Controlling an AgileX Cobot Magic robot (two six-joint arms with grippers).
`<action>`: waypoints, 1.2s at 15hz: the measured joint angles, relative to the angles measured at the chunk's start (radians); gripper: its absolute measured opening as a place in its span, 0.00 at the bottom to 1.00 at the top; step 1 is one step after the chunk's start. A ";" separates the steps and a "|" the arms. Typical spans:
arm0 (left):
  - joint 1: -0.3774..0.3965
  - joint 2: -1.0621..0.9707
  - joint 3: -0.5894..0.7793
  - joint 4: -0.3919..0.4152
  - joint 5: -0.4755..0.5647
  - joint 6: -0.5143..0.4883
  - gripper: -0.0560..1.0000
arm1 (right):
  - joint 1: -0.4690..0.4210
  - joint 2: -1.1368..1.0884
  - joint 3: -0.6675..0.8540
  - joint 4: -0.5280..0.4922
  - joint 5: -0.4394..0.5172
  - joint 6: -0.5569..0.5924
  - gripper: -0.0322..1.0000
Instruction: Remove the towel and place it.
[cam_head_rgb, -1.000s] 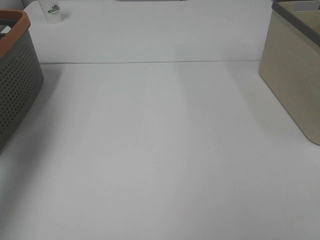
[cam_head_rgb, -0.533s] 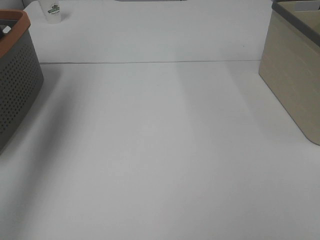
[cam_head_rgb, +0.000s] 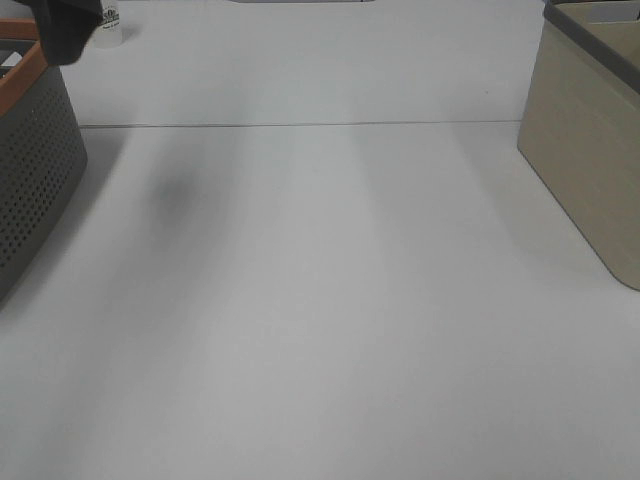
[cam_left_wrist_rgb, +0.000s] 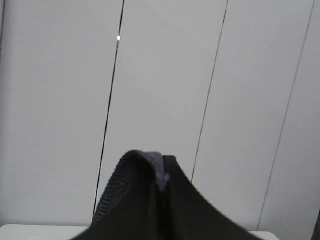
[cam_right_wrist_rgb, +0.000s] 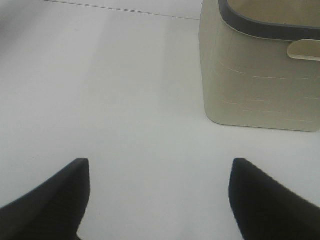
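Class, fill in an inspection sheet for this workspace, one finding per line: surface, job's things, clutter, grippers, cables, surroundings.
surface: white table, bare in the middle, one seam across the far part.
job's things: towel, a dark fold pinched in the left gripper, with the panelled wall behind it.
clutter: white cup at the far left, partly hidden by a dark shape.
grippers: left gripper shut on the towel; right gripper open, fingers wide over bare table, holding nothing.
cables: nothing seen.
surroundings: grey perforated basket with an orange rim on the left; beige bin with a dark rim on the right; panelled wall beyond.
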 joint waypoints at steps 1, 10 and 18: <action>-0.016 0.018 0.000 -0.021 0.000 0.011 0.05 | 0.000 0.000 0.000 0.000 0.000 0.000 0.76; -0.105 0.109 0.114 -0.444 0.165 0.514 0.05 | 0.000 0.000 0.000 0.013 0.000 -0.002 0.76; -0.105 0.112 0.427 -0.558 0.114 0.764 0.05 | 0.000 0.139 -0.014 0.321 -0.233 -0.232 0.74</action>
